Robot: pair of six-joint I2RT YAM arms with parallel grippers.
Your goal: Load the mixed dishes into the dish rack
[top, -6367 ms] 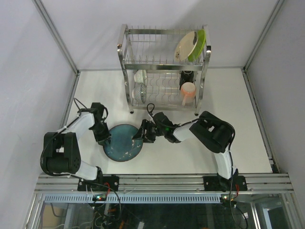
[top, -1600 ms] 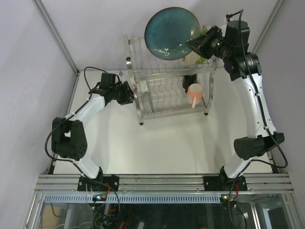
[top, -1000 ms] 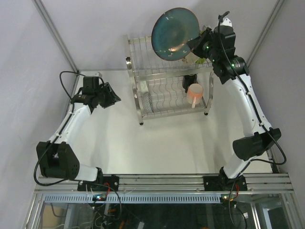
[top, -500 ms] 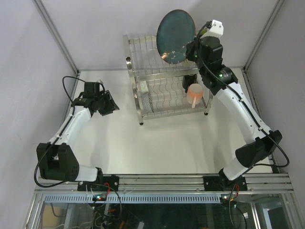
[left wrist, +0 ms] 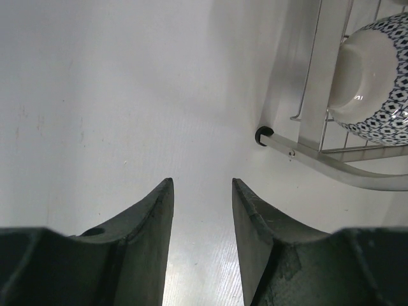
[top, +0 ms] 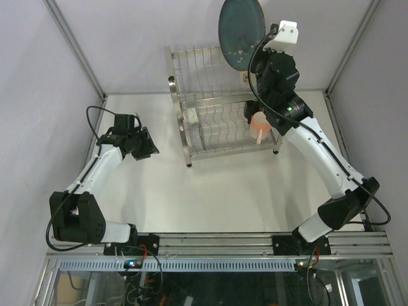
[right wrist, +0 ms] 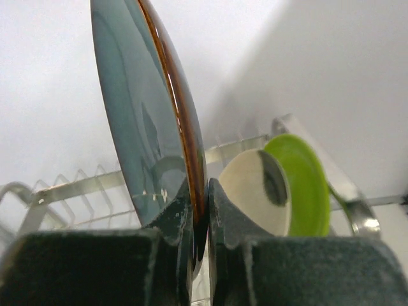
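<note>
The large blue-grey plate (top: 241, 32) stands nearly on edge, high above the top tier of the dish rack (top: 203, 95). My right gripper (top: 255, 52) is shut on its lower rim. In the right wrist view the plate (right wrist: 137, 108) rises from between the fingers of the gripper (right wrist: 199, 186), with the cream black-marked plate (right wrist: 252, 191) and the lime-green plate (right wrist: 305, 172) standing in the rack behind it. A pink mug (top: 259, 125) and the patterned bowl (top: 197, 134) sit on the lower tier. My left gripper (top: 146, 146) hangs open and empty left of the rack.
In the left wrist view the open gripper (left wrist: 201, 185) points at bare white table (left wrist: 127, 95). Ahead on the right are the rack's black-capped foot (left wrist: 263, 135) and the patterned bowl (left wrist: 376, 83). Grey walls close in the table on three sides.
The right arm has swung the plate to the right and turned it more edge-on above the rack. The left arm has risen from the table.
</note>
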